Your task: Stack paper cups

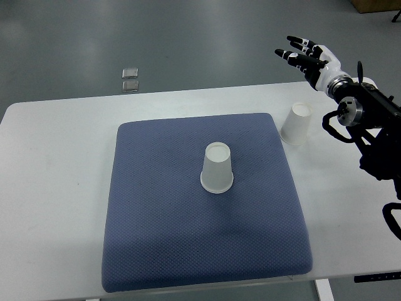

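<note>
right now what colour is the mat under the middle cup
Dark blue with a fine dotted weave, the mat shows best in the top view.

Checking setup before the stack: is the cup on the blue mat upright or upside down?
Upside down. The cup on the blue mat has its closed narrow base facing up and its wide rim resting on the mat.

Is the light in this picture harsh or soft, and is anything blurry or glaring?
Top view: soft, even light. The upside-down white paper cup on the blue textured mat casts only a faint shadow toward the near edge. The second white paper cup on the white table is sharp too. The grey floor shows pale reflections. The raised right hand shows little blur.
</note>
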`<state>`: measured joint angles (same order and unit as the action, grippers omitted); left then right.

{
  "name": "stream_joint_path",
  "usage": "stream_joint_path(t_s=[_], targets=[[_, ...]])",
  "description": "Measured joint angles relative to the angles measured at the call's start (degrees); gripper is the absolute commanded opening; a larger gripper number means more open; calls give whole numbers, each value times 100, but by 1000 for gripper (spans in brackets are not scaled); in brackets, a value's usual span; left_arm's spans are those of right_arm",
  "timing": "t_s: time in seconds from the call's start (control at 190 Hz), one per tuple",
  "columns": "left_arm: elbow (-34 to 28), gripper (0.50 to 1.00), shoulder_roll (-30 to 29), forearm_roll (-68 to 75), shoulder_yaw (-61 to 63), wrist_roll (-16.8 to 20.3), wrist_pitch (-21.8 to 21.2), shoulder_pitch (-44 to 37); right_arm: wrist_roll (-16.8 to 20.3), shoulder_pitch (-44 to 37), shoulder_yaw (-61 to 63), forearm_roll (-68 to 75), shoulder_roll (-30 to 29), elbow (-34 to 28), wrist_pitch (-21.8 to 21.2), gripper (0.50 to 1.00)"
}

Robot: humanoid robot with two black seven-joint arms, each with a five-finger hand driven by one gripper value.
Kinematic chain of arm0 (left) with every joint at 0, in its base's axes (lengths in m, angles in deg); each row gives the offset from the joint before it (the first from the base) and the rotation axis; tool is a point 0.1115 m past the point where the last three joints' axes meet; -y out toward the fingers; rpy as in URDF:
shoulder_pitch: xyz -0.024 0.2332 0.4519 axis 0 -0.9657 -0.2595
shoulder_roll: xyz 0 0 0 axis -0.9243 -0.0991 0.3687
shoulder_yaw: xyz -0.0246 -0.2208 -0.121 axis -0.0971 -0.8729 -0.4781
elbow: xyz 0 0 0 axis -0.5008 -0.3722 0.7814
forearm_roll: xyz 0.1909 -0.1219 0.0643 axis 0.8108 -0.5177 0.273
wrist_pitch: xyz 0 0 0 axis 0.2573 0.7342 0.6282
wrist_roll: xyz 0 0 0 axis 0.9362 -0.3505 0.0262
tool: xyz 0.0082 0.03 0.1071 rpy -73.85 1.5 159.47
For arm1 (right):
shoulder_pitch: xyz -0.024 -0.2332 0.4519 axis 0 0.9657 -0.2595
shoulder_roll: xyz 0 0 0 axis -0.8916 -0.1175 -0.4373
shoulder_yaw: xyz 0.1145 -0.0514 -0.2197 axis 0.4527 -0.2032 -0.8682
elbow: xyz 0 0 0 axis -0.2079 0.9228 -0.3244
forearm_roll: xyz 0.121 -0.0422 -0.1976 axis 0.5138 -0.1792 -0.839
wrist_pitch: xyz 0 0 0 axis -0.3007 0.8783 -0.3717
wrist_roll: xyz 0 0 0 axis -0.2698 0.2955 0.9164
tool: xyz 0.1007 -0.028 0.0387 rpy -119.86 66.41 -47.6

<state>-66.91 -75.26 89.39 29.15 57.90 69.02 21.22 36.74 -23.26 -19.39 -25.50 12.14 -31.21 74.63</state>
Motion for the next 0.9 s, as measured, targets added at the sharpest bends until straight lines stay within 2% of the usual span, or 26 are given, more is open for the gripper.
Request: stream_joint_path(t_s=[0.901], targets=[[0, 1000, 0, 0, 0, 0, 0, -1, -6, -62, -23, -45, -46, 0, -1, 913]])
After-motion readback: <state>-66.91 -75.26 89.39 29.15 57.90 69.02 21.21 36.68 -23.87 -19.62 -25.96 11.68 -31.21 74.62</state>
